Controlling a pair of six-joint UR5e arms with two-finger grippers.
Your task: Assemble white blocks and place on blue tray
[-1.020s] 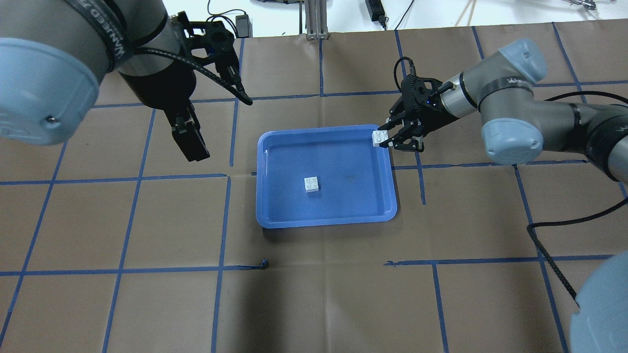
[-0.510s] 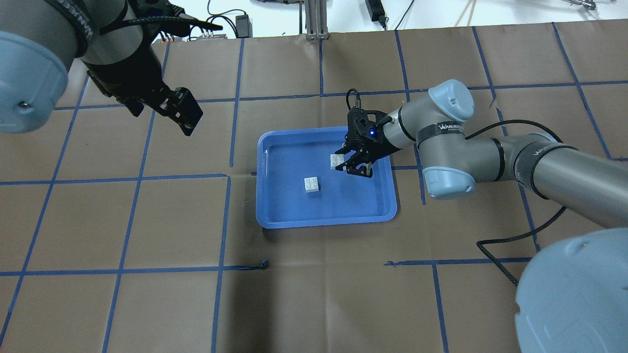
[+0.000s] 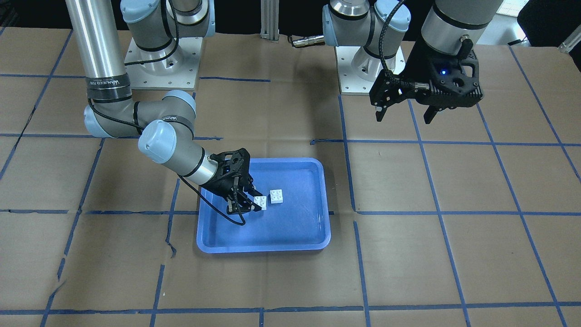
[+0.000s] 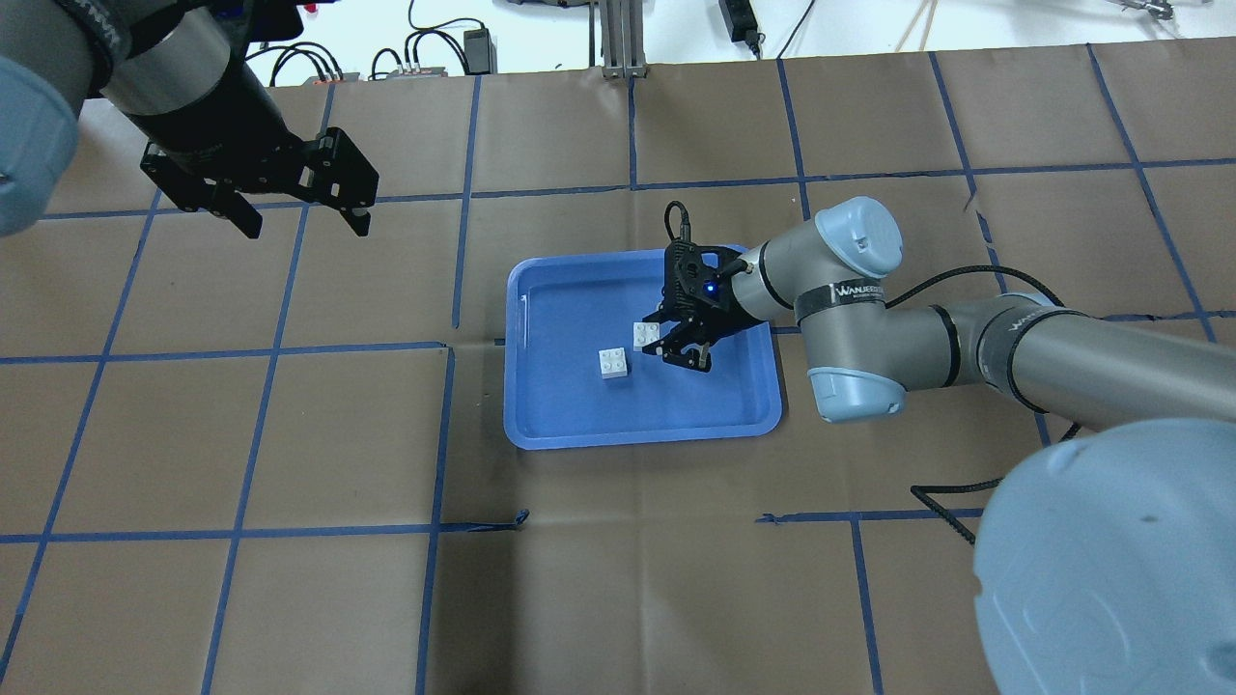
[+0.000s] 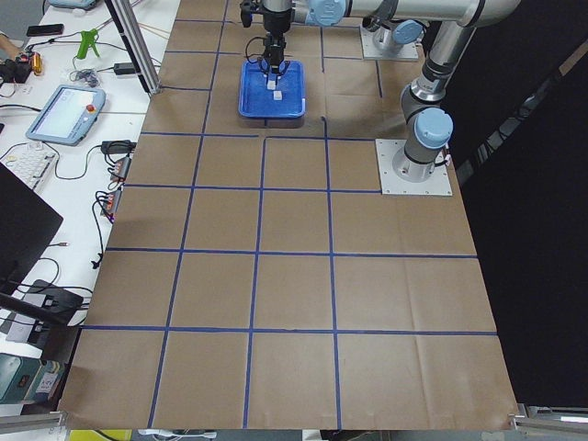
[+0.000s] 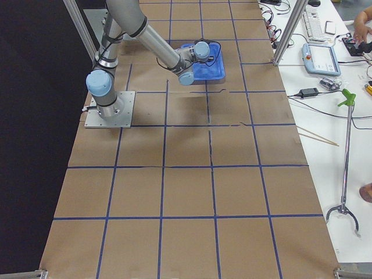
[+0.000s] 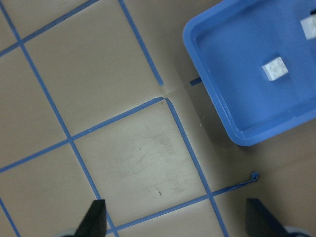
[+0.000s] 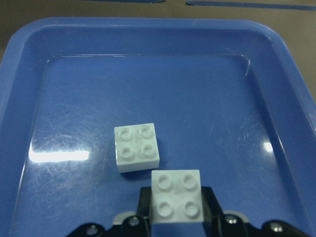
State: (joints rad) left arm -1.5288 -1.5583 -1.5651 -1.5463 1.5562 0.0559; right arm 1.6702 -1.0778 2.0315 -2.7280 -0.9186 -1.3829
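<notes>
- Overhead I get bright, even light; the table [image 4: 290,598] carries one soft, broad shadow on the robot's side of the blue tray [image 4: 570,410].
- My right wrist camera shows two white glare patches on the tray floor; the held white block [image 8: 176,196] is sharp.
- My left wrist view is soft; the left gripper [image 7: 174,212] is just two dark, blurred fingertips [image 7: 96,219].
- Side views are dark along the robot's edge.
</notes>
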